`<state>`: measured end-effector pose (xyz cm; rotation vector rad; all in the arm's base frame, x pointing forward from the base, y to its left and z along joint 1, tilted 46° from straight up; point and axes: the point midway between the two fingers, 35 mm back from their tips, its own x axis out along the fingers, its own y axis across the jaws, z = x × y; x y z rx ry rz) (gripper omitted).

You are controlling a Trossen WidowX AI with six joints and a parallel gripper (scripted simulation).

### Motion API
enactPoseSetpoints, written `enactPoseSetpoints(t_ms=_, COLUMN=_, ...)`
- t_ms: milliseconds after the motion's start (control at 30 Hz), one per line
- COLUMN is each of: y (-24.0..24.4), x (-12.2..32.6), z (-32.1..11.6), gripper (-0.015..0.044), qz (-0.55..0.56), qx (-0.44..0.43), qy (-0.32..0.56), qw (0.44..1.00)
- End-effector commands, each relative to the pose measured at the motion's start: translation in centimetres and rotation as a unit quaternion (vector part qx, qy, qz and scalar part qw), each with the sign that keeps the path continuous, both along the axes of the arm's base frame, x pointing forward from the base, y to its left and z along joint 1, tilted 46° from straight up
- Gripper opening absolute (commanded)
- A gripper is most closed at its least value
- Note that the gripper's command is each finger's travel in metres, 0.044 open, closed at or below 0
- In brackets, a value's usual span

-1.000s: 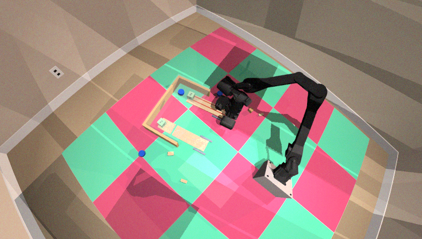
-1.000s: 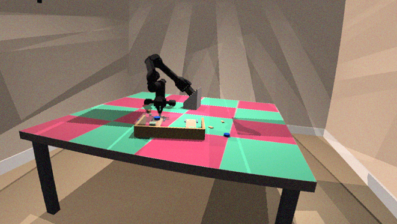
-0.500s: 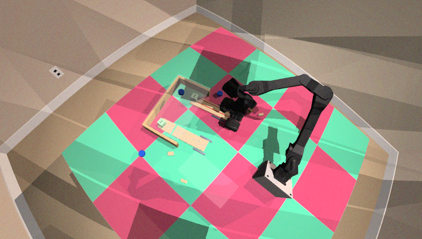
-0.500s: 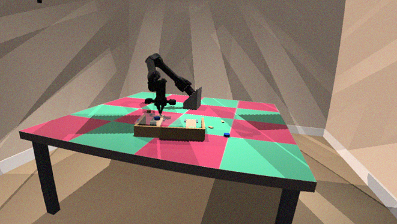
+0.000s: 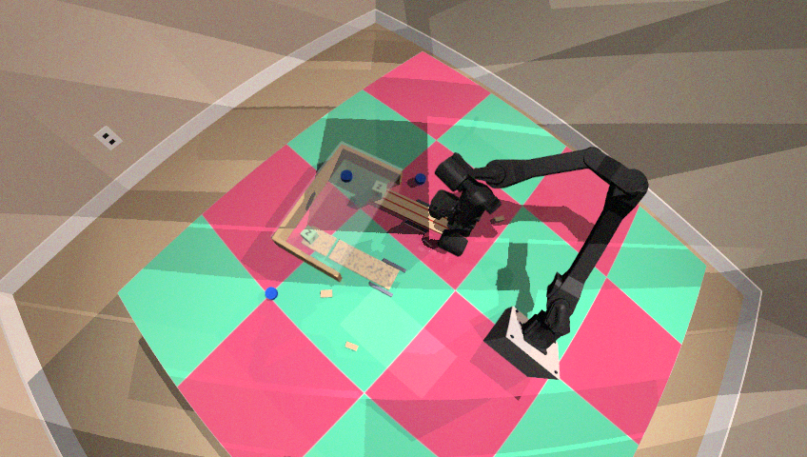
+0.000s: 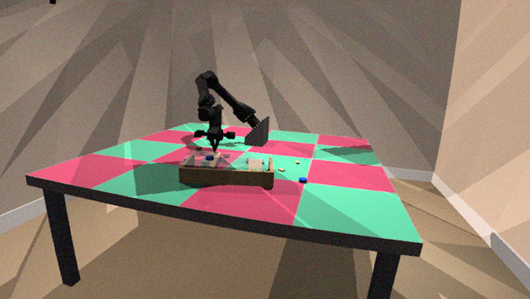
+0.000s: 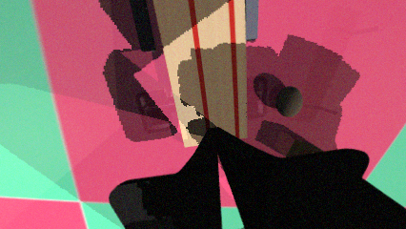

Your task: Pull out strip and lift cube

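A cream strip with red stripes (image 5: 410, 210) (image 7: 216, 29) shows no gap in its visible part. A labelled cube (image 5: 380, 186) is at its far end. A speckled strip (image 5: 364, 265) (image 6: 256, 164) has a gap across it near its far end, where another labelled cube (image 5: 308, 233) sits. My gripper (image 6: 215, 150) (image 7: 213, 132) is shut and holds nothing. Its tips are over the near end of the striped strip; whether they touch it I cannot tell. The arm hides that end in the top view.
A wooden wall (image 5: 293, 217) (image 6: 224, 177) stands around the far ends. Blue discs lie inside it (image 5: 345, 175), near the arm (image 5: 420, 178) and at the left (image 5: 271, 293). Small tan blocks (image 5: 325, 293) (image 5: 351, 346) lie outside. Grey rails (image 5: 380, 288) (image 7: 252, 21) flank the strips.
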<state>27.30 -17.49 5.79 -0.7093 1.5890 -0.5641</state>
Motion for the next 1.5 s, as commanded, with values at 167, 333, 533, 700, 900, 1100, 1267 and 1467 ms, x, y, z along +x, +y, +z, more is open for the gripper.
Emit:
enactPoseSetpoints(t_ms=167, y=-0.5, x=-2.1, z=-0.2, gripper=0.0000, qz=-0.009, qx=0.001, qy=0.012, qw=1.000)
enactPoseSetpoints(t_ms=333, y=-0.5, x=-2.9, z=-0.1, gripper=0.0000, qz=-0.009, qx=0.001, qy=0.012, qw=1.000)
enactPoseSetpoints(t_ms=533, y=-0.5, x=-3.8, z=0.0, gripper=0.0000, qz=-0.009, qx=0.001, qy=0.013, qw=1.000)
enactPoseSetpoints(t_ms=700, y=-0.5, x=-4.5, z=0.1, gripper=0.0000, qz=-0.009, qx=0.001, qy=0.013, qw=1.000)
enactPoseSetpoints(t_ms=900, y=-0.5, x=-5.3, z=0.2, gripper=0.0000, qz=-0.009, qx=0.001, qy=0.013, qw=1.000)
enactPoseSetpoints(t_ms=1100, y=-0.5, x=-6.2, z=0.3, gripper=0.0000, qz=-0.009, qx=0.001, qy=0.013, qw=1.000)
enactPoseSetpoints(t_ms=1267, y=-0.5, x=-6.9, z=0.4, gripper=0.0000, qz=-0.009, qx=0.001, qy=0.013, qw=1.000)
enactPoseSetpoints(t_ms=1467, y=-0.5, x=-7.8, z=0.6, gripper=0.0000, qz=-0.009, qx=0.001, qy=0.014, qw=1.000)
